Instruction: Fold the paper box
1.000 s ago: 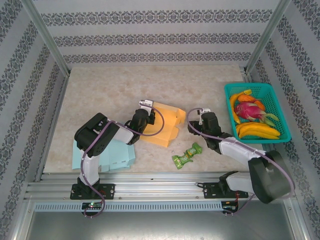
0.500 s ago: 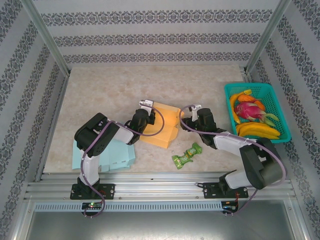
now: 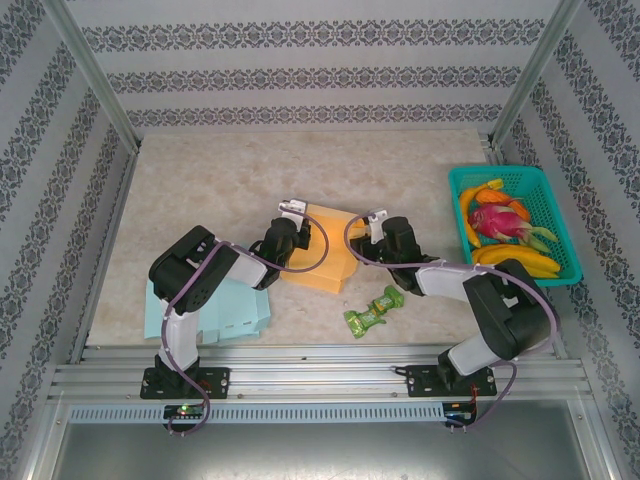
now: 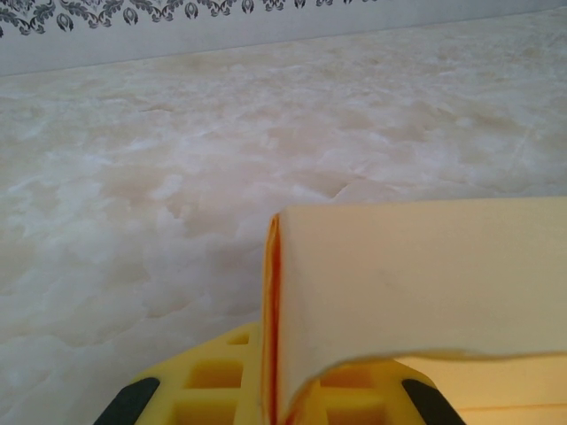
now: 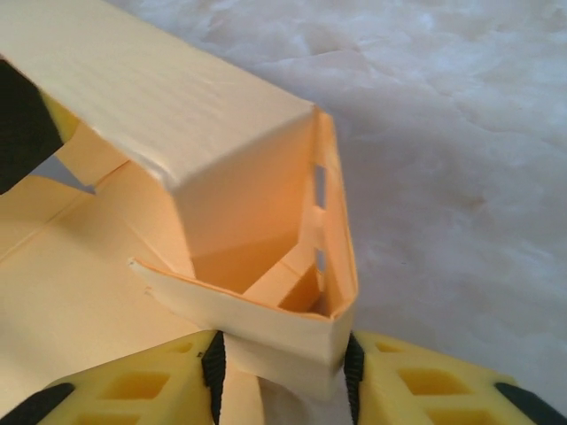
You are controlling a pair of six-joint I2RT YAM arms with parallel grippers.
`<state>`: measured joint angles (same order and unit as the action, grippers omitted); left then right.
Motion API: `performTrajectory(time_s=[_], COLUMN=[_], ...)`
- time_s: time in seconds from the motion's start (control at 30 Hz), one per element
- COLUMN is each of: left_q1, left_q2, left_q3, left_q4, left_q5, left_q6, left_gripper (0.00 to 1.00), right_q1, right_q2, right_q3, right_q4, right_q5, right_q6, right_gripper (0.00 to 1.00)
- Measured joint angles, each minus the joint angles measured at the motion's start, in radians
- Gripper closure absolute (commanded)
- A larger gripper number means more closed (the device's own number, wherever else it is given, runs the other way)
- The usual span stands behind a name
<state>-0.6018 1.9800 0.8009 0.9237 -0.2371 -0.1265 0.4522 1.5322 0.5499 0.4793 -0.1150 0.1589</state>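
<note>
In the middle of the desk [image 3: 210, 190], the orange paper box [image 3: 330, 255] is held from one side. A flap is clamped by the left gripper [image 4: 273, 403] and the right gripper [image 5: 282, 367] is closing around a wall.

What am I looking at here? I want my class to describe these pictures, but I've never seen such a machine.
A left arm and a right arm, both robotic, are bolted at the near edge of a table. One picture looks down from above; the other two come from cameras on each wrist. On the table lie an orange paper box, blue sheets, a green wrapper and a basket of fruit. The left end effector pinches a box flap; the right end effector is closing around a box corner from the other side.
</note>
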Motion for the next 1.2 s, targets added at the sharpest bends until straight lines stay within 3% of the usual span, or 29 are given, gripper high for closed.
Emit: performTrajectory(time_s=[0.23,0.47,1.2], left_q1=[0.000,0.000,0.002], left_q2=[0.000,0.000,0.000], left_q3=[0.000,0.000,0.000], left_q4=[0.000,0.000,0.000], left_q5=[0.001,0.001,-0.003], left_q6=[0.003,0.003,0.003], left_gripper=[1.00,1.00,1.00], right_q1=[0.044,0.081,0.222], right_q2=[0.048,0.066,0.241], right_q3=[0.022,0.029,0.077], right_q4=[0.040,0.057,0.214], right_q5=[0.017,0.094,0.555], right_q6=[-0.001,0.008,0.047], right_gripper=[0.67,0.65,0.69])
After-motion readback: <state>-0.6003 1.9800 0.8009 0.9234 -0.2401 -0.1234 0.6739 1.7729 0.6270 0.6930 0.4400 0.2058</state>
